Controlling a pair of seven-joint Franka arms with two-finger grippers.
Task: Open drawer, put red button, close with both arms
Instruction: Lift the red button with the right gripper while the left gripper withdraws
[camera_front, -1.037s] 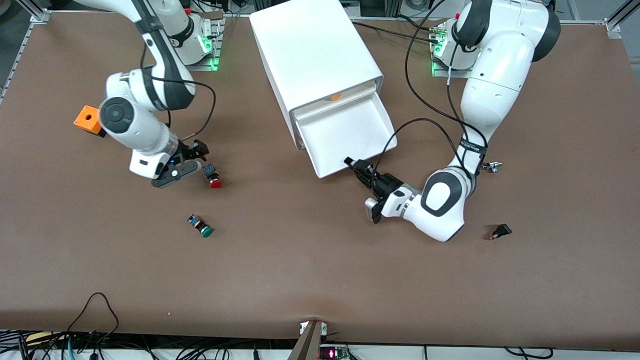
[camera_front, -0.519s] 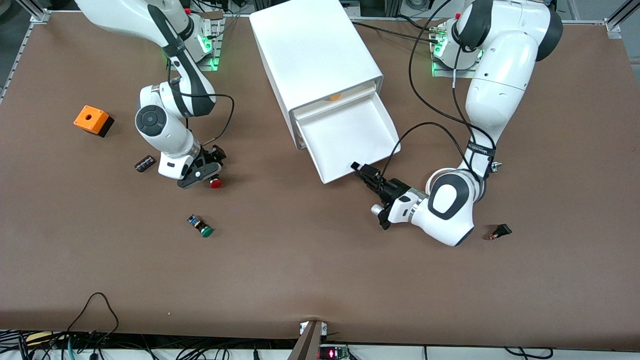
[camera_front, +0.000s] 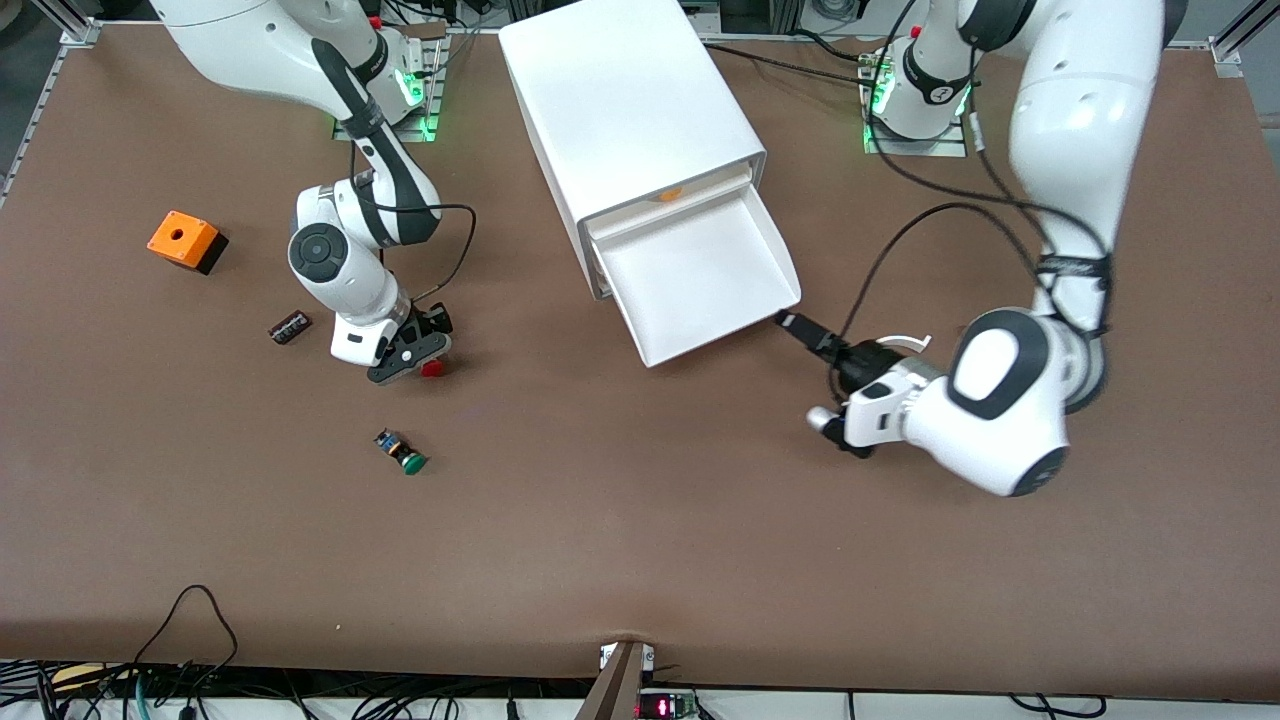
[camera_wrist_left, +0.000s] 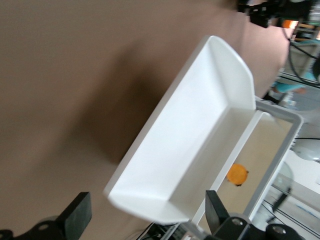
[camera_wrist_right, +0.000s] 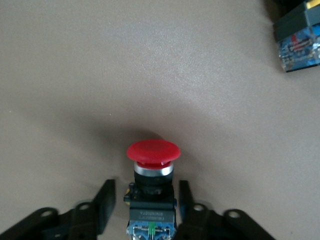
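Note:
The drawer (camera_front: 720, 335) stands pulled out of the white cabinet (camera_front: 625, 100), and its tray holds nothing. It also shows in the left wrist view (camera_wrist_left: 150, 145). The red button (camera_front: 432, 369) lies on its side on the table toward the right arm's end. My right gripper (camera_front: 412, 345) is low over it and open. In the right wrist view the red button (camera_wrist_right: 152, 152) lies between the two fingers (camera_wrist_right: 104, 202) of the right gripper (camera_wrist_right: 145, 190), with gaps on both sides. My left gripper (camera_front: 800, 328) is open and empty beside the drawer's front corner, and its fingers also show spread wide in the left wrist view (camera_wrist_left: 146, 212).
A green-capped button (camera_front: 402, 452) lies nearer the front camera than the red one. An orange cube (camera_front: 180, 238) and a small black part (camera_front: 289, 327) lie toward the right arm's end. An orange object (camera_wrist_left: 237, 173) sits deep inside the cabinet. A black-and-blue part (camera_wrist_right: 300, 37) lies near the red button.
The right gripper moved in and came down around the red button. The left gripper drew back from the drawer's front toward the left arm's end, and its arm rose.

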